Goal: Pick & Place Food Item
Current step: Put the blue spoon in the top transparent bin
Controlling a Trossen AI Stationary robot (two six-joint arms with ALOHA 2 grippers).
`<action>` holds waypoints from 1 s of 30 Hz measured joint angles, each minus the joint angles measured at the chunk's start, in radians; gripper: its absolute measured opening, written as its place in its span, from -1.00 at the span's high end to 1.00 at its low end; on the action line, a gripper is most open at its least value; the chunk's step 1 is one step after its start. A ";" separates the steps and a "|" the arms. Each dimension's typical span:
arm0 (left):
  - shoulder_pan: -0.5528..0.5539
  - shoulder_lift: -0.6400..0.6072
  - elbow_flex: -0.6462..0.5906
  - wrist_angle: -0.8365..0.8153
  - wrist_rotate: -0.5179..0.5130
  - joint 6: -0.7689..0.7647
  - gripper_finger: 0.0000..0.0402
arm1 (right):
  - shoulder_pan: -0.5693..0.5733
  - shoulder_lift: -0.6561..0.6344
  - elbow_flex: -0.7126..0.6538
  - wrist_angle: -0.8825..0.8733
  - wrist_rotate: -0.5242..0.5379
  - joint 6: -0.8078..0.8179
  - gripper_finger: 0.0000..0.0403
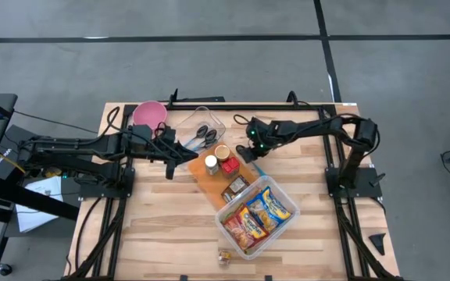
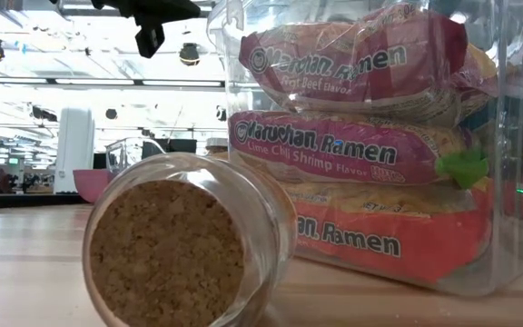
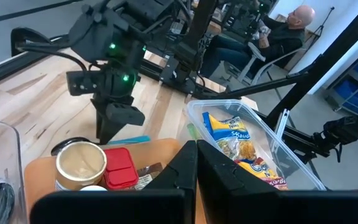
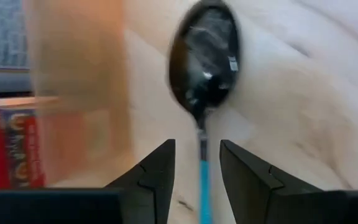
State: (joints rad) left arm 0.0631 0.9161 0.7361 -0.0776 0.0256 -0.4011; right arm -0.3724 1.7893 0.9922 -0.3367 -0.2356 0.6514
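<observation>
The right gripper (image 4: 196,167) hovers with its fingers (image 4: 154,171) partly apart astride the blue handle of a spoon (image 4: 204,65), whose dark bowl lies just ahead on the tabletop (image 4: 303,112); whether the fingers touch the handle cannot be told. A clean pick likely calls for centring on the thin handle and closing squarely so it does not twist. Beside the fingers, the edge of an orange cutting board (image 1: 209,183) carries a small jar (image 1: 222,152), a red packet (image 1: 230,165) and other items, which crowd the approach. Farther off, ramen packets fill a clear plastic bin (image 1: 286,222). The left gripper (image 3: 194,163), fingers together and empty, waits across the board, near a pink bowl (image 1: 149,115).
</observation>
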 joint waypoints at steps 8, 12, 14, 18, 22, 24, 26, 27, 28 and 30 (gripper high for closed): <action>0.000 0.000 0.000 -0.001 0.000 0.000 0.99 | 0.004 0.000 -0.001 0.002 0.019 -0.005 0.39; 0.000 0.000 0.000 -0.001 0.000 0.000 0.99 | 0.007 0.000 -0.001 0.002 0.023 -0.008 0.39; 0.000 0.000 0.000 -0.001 0.000 0.000 0.99 | 0.010 0.000 -0.001 0.003 0.023 -0.008 0.39; 0.000 0.000 0.000 -0.001 0.000 0.000 0.99 | 0.023 0.000 -0.001 0.002 0.056 -0.021 0.39; 0.000 0.000 0.000 -0.001 0.000 0.000 0.99 | 0.026 0.000 -0.001 0.001 0.093 -0.015 0.39; 0.000 0.000 0.000 0.000 0.000 0.000 0.99 | 0.024 0.000 -0.001 0.001 0.106 -0.008 0.39; 0.000 0.000 0.000 0.000 0.000 0.000 0.99 | 0.022 0.000 -0.001 -0.002 0.107 -0.008 0.39; 0.000 0.000 0.000 0.000 0.000 0.000 0.99 | 0.022 0.002 -0.001 -0.004 0.107 -0.008 0.39; 0.000 0.000 0.000 0.000 0.000 0.000 0.99 | 0.023 0.010 0.000 -0.002 0.106 -0.008 0.39; 0.000 0.000 0.000 0.000 0.000 0.000 0.99 | 0.024 0.033 0.002 0.005 0.101 -0.007 0.39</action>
State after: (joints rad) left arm 0.0631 0.9161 0.7361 -0.0772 0.0257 -0.4011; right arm -0.3481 1.8225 0.9937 -0.3317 -0.1341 0.6447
